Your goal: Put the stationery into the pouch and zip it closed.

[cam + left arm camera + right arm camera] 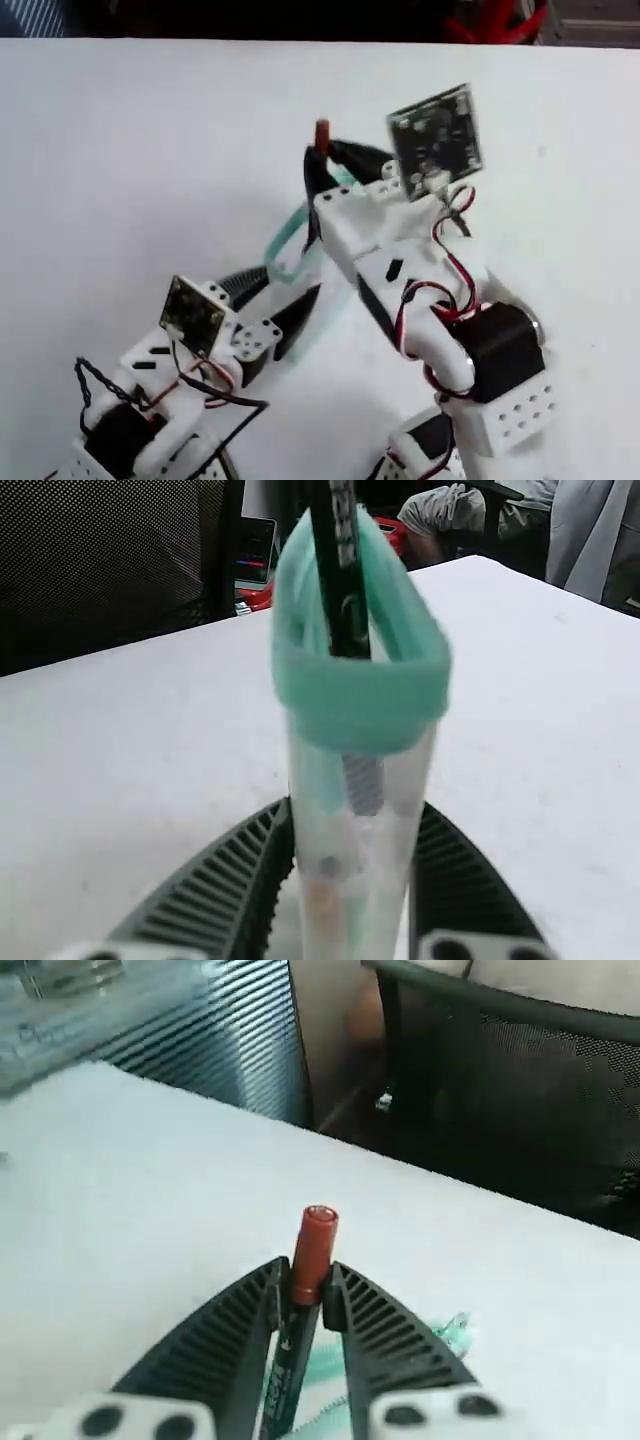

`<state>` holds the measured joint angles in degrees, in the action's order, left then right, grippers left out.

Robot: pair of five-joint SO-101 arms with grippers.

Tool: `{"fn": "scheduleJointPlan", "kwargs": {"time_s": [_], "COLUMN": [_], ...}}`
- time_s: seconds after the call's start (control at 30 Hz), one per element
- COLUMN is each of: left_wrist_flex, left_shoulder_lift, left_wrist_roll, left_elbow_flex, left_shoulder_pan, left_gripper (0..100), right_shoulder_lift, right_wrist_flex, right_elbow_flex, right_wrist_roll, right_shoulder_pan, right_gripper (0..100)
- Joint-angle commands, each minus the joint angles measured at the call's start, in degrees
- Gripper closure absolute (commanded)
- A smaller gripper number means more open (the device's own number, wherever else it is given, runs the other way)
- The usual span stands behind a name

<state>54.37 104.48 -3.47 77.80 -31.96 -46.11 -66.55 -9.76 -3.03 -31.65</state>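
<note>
Pouch (360, 705) | in left jaws | pen (314, 1245) in mouth | in right jaws

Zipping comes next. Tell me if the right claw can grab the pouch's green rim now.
Probably not yet: the right claw is shut on the pen, though the pouch rim sits close by.

Left pincer (350, 825) clamps the pouch (362, 698), right pincer (305, 1285) clamps the pen (316, 1235), arms angled together.

One overhead camera, two wrist cameras.
I look down on the bench (120, 130) from above; wrist cameras sit close behind the left claw (352, 815) and right claw (305, 1275), all sharing the pouch (350, 695) and marker (318, 1235).
</note>
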Motion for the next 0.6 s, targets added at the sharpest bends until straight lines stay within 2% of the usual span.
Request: {"fn": "scheduleJointPlan", "kwargs": {"time_s": [0.0, 0.13, 0.3, 0.43, 0.57], "left_wrist_flex": [-0.97, -0.97, -0.97, -0.97, -1.05], "left_shoulder_lift": [-0.57, -0.57, -0.57, -0.57, -0.57], "left_wrist_roll": [0.35, 0.35, 0.35, 0.35, 0.35], "left_elbow_flex": [0.09, 0.09, 0.09, 0.09, 0.09], "left_shoulder_pan": [-0.40, -0.40, -0.40, -0.40, -0.40], "left_gripper": [82, 82, 82, 83, 82], "right_shoulder_lift": [-2.77, -6.73, -14.11, -20.97, -27.47], "right_wrist_flex": [-0.31, 5.67, 16.84, 16.04, 10.77], "right_elbow_flex": [-3.25, -10.46, -21.98, -30.68, -32.44], "right_wrist_roll": [-8.97, -18.81, -19.69, -19.96, -19.87], "right_shoulder_pan": [1.01, 3.12, 5.93, 3.56, 0.57], "right_gripper": [98.1, 98.1, 98.1, 98.1, 98.1]}}
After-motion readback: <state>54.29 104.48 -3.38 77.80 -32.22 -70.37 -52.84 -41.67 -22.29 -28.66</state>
